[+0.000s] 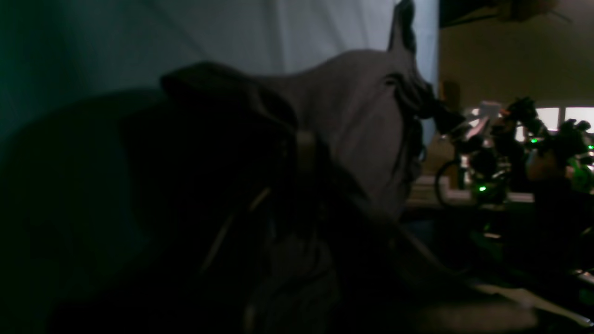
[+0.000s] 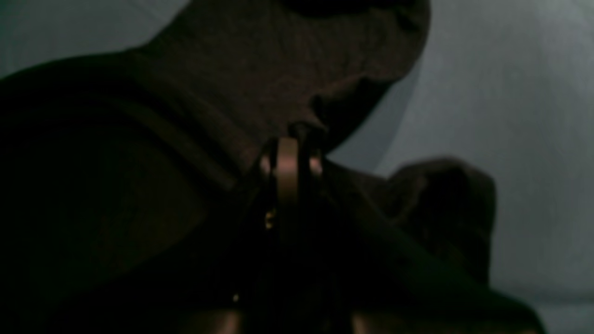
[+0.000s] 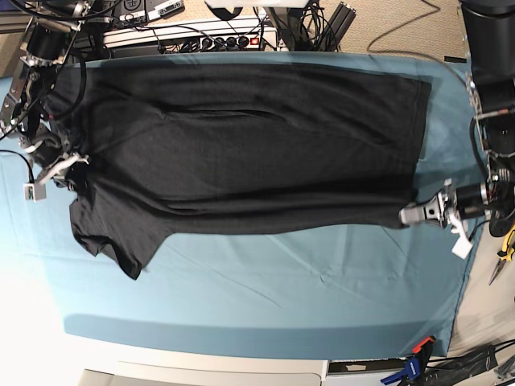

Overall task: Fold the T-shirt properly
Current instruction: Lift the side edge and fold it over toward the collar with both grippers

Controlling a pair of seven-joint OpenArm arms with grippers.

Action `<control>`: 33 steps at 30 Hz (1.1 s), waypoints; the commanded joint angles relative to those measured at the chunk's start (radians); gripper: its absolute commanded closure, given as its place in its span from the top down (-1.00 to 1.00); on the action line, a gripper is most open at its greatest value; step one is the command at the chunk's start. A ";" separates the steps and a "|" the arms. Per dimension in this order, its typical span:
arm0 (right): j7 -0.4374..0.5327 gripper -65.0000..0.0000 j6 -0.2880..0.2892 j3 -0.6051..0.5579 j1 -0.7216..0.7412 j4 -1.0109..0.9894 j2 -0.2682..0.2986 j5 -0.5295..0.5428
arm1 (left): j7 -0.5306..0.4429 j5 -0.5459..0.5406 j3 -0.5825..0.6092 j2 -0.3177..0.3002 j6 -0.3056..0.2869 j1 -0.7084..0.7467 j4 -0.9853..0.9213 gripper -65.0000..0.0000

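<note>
I've got the T-shirt (image 3: 241,145) spread across the upper half of the teal cloth (image 3: 265,297), soft and limp so it sags, left gripper (image 3: 412,215) and right gripper (image 3: 71,161) each apparently clenched on an edge, best held at hems.

One T-shirt (image 3: 241,145), one teal cloth (image 3: 265,297) over the worktop, two pincers: left pincer (image 3: 409,215), right pincer (image 3: 71,163).

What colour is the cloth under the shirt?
Teal, a plain smooth cloth covering the table; clearest in the base view.
</note>
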 commanded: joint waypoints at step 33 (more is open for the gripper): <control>-0.004 -1.00 0.001 0.009 -0.130 0.017 0.123 0.008 | 0.004 -0.031 -0.130 -0.080 -0.005 0.186 0.260 -1.00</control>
